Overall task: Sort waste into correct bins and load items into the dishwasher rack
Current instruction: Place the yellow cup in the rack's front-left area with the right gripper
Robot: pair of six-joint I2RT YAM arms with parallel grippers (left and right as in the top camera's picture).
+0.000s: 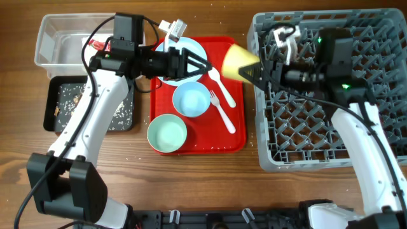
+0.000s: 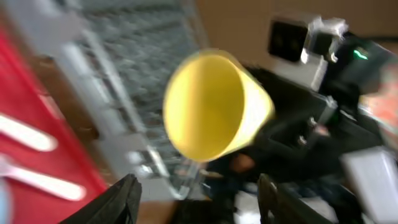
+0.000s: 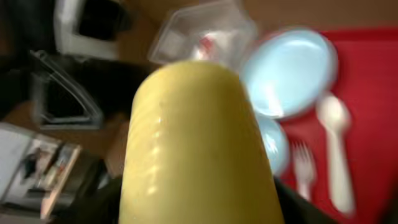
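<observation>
Yellow plastic cup (image 1: 240,62), clenched sideways in the right claw (image 1: 252,69), pointed its mouth left, by the grey pegged rack (image 1: 305,130); left claw (image 1: 205,65) gaped empty.

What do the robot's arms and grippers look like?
Left arm and right arm have white rounded shells with black joints. The left gripper and right gripper are black. A black cable loops over the left arm; green lights on the right.

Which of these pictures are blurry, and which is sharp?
Overhead: sharp and evenly lit, only the yellow cup slightly soft. Left wrist: everything smeared, the dishwasher rack just grey streaks. Right wrist: the cup fills the frame out of focus; the blue plate behind is soft too.
</observation>
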